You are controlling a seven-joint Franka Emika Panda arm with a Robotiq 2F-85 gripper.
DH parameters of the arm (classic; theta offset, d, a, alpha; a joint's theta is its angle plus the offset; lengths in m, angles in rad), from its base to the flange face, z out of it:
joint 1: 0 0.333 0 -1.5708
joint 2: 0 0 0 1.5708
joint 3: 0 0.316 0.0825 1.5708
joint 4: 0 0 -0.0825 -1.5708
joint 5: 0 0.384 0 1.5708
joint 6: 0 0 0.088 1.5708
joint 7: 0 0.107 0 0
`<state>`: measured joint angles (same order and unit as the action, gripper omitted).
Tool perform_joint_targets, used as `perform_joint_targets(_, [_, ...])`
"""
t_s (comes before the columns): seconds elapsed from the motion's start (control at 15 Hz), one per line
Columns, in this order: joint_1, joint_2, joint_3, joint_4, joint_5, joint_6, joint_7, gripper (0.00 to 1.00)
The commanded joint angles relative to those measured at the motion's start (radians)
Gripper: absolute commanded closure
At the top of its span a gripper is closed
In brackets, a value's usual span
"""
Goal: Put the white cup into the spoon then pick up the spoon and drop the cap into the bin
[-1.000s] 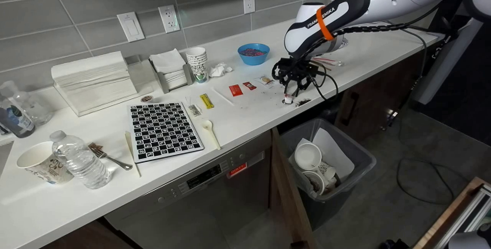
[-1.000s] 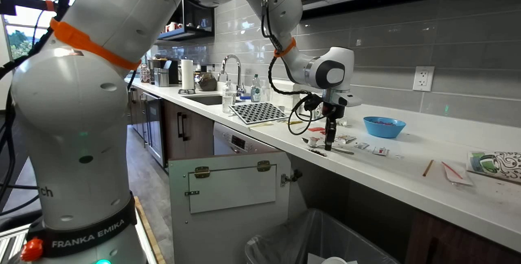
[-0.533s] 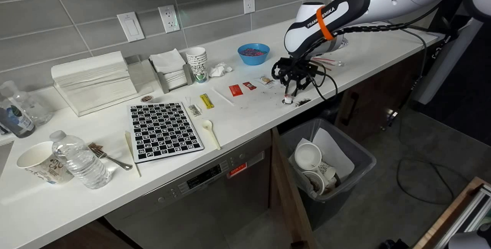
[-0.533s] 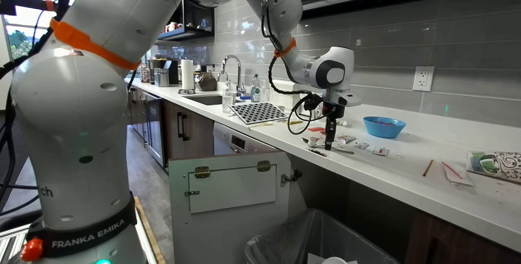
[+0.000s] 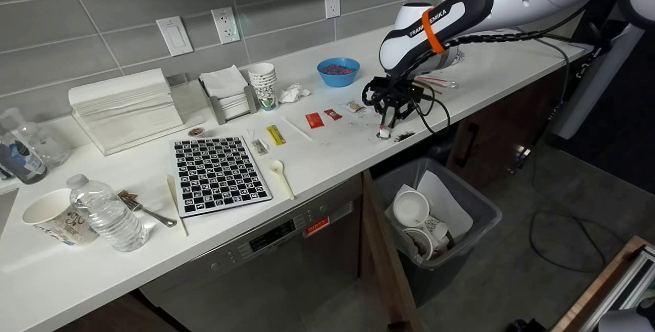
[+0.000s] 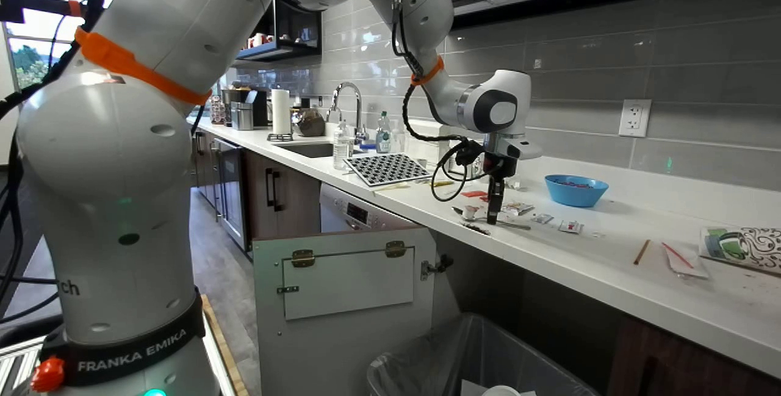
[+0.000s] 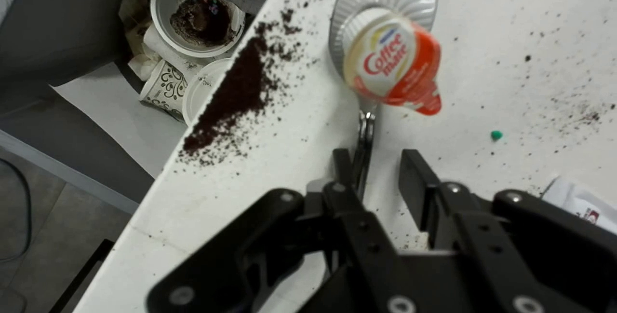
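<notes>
Gripper (image 7: 376,159) stands parted around the spoon handle (image 7: 365,142), white cup (image 7: 385,62) just ahead.

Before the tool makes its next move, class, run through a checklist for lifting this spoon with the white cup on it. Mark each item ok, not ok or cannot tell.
1. White cup on the spoon: ok, at its bowl end.
2. Tool lined up: ok, the handle lies between its jaws.
3. Grip secured: not ok, the jaws stand apart with a gap beside the handle.
4. Cup balanced for lifting: cannot tell; it reaches past the spoon's rim in the wrist view.
5. Bin ready: ok, open-topped, lower than the counter.
6. Counter clean: not ok, dark grounds lie between spoon and edge.
</notes>
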<state>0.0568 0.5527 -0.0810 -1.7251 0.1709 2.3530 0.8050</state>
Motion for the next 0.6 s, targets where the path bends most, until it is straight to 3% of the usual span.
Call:
perform_joint_targets(0.0, [-0.003, 0.009, 0.003, 0.015, 0.016, -0.013, 0.013, 0.69])
perform_joint_targets(0.27, [-0.003, 0.009, 0.003, 0.013, 0.017, -0.011, 0.013, 0.77])
perform_joint_targets(0.47, [-0.003, 0.01, 0.004, 0.015, 0.017, -0.014, 0.012, 0.92])
perform_joint_targets(0.53, [-0.004, 0.01, 0.004, 0.015, 0.017, -0.015, 0.011, 0.88])
